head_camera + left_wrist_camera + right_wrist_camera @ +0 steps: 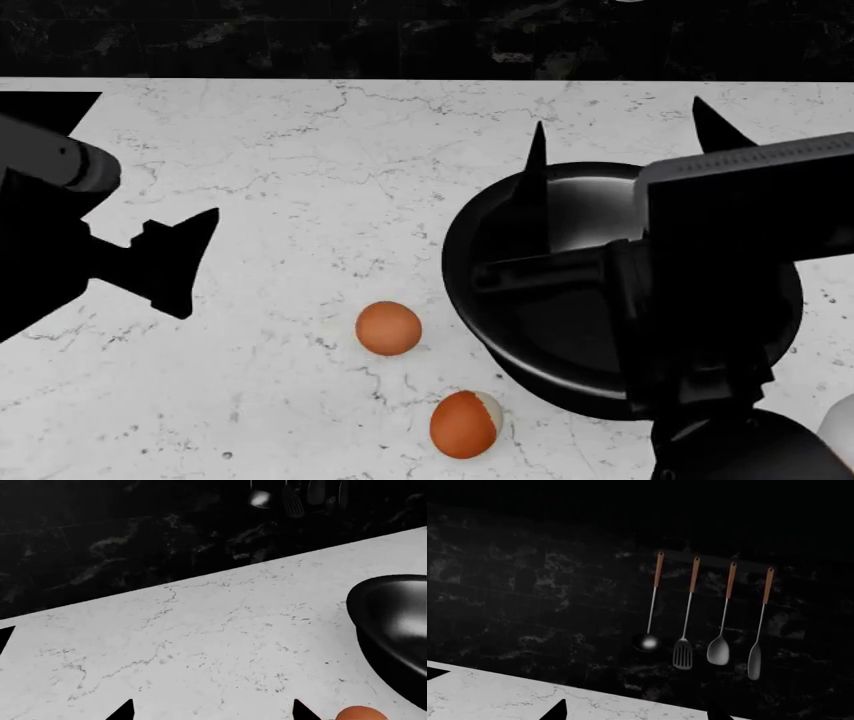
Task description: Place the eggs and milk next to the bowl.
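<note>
Your right gripper [614, 135] is released and holds nothing; its two pointed fingers stand apart above the far rim of the bowl [521, 340], and its wrist camera looks mostly at the dark wall with four hanging utensils [704, 615]. Your left gripper [174, 265] also seems to be released and empty, over bare table [294, 150] well to the left of the bowl, though the head view shows only one finger clearly. The two eggs already lie on the table beside the bowl: the plain egg [388, 328] near its left side, the egg with a whitish patch [466, 424] just beside its near-left rim. I judge that the milk [841, 430] is what remains; only a white edge of it shows at the right border, behind your right arm. Lift that arm clear of the bowl before you turn toward the milk, then grasp it upright. The bowl itself appears empty, only a glossy sheen inside; keep it so.
</note>
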Robot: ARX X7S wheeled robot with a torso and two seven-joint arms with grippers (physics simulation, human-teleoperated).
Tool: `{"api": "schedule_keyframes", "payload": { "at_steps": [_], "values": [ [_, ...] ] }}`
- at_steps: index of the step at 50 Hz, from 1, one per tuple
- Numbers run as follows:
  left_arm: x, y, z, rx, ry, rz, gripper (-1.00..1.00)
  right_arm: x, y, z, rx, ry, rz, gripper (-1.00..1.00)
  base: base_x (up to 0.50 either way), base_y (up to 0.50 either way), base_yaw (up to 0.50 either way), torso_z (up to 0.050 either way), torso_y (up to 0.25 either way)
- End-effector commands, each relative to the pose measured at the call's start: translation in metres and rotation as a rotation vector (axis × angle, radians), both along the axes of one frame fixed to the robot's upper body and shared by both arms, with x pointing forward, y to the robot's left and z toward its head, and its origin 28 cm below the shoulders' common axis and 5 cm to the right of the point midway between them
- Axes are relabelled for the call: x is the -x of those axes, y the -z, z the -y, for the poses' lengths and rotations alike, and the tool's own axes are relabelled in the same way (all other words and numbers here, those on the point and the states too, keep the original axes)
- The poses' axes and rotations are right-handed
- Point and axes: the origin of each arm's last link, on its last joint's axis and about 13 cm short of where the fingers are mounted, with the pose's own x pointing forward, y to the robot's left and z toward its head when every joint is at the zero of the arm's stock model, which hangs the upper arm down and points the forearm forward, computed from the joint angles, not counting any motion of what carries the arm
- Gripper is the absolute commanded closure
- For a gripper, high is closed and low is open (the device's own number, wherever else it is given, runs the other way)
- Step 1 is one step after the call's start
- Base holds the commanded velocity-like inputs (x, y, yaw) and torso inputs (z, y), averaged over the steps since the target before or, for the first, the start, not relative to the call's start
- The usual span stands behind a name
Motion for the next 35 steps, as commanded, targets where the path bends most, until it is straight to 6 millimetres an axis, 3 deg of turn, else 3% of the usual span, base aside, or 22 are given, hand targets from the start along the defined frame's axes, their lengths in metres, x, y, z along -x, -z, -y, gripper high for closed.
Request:
{"api": "schedule_keyframes", "payload": {
  "at_steps": [1,22,35],
  "values": [
    [-0.011,-0.014,0.003,0.042,-0.145,0.112,-1.0,0.0,-0.005,0.002,-0.022,-0.011,0.019,-1.0,0.0,0.0,0.0,0.0,0.0],
    [-0.022,-0.007,-0.01,0.064,-0.355,0.18,-1.0,0.0,-0.006,0.003,-0.02,-0.011,0.022,-1.0,0.0,0.0,0.0,0.0,0.0],
    [-0.024,0.003,-0.01,0.047,-0.399,0.167,-1.0,0.0,-0.008,0.002,-0.019,-0.01,0.024,-1.0,0.0,0.0,0.0,0.0,0.0]
  ]
}}
